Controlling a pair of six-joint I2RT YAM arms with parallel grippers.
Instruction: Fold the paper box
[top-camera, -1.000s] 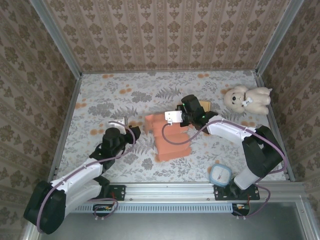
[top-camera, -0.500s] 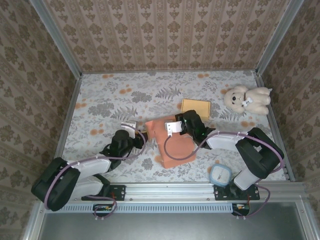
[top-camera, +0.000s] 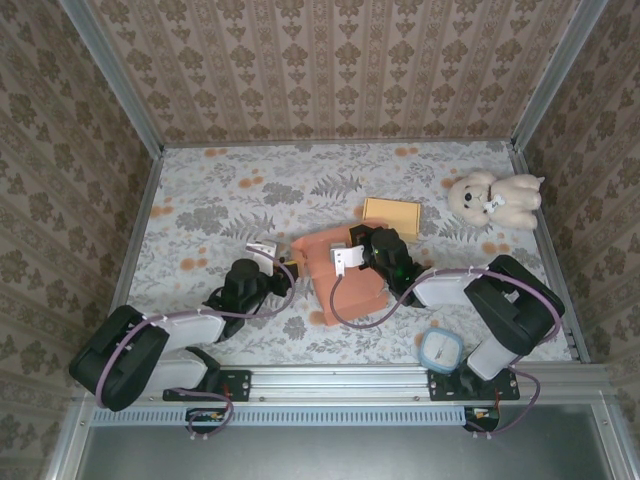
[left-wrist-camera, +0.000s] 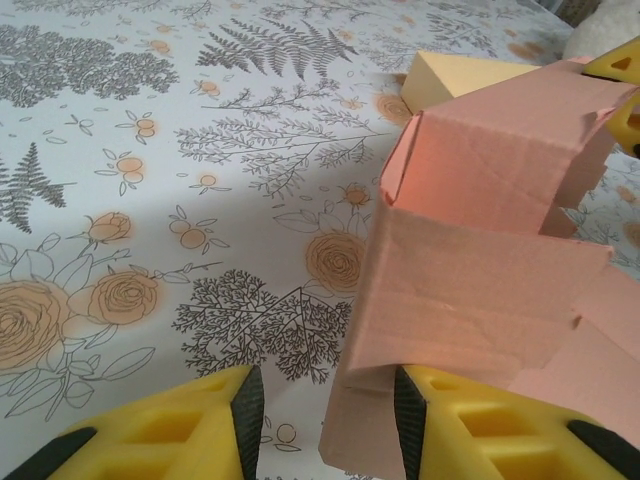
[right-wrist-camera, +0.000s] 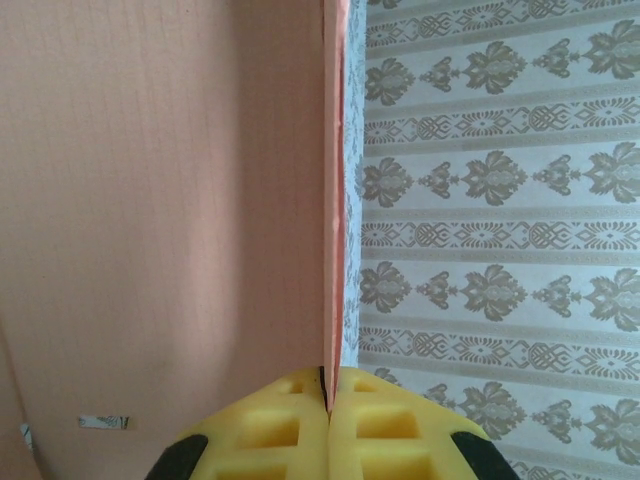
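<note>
Item: paper box, salmon-pink card, partly folded, placed at the middle of the floral table in the top view. One panel is raised at the box's 12 o'clock end, and flat flaps are spread towards 6 o'clock. In the left wrist view the paper box is seen with an upright folded wall above a flatter panel creased across. Left gripper: stationed just at 9 o'clock of the box, low over the table. In its own view the left gripper is seen with jaws parted moderately wide, and the near lower corner of a box flap lies in the gap, close to the right-hand yellow finger; nothing is clamped. Right gripper: positioned over the box's 12 o'clock end, its arm reaching in from 3 o'clock. In the right wrist view the right gripper is closed, both yellow pads pressed together on the thin edge of a pink panel that stands on end. Also listed: a flat yellow packet at 1 o'clock of the box, just beside it; a cream plush toy at 2 o'clock, well apart; a round blue-rimmed container at 5 o'clock, near the table's near edge.
</note>
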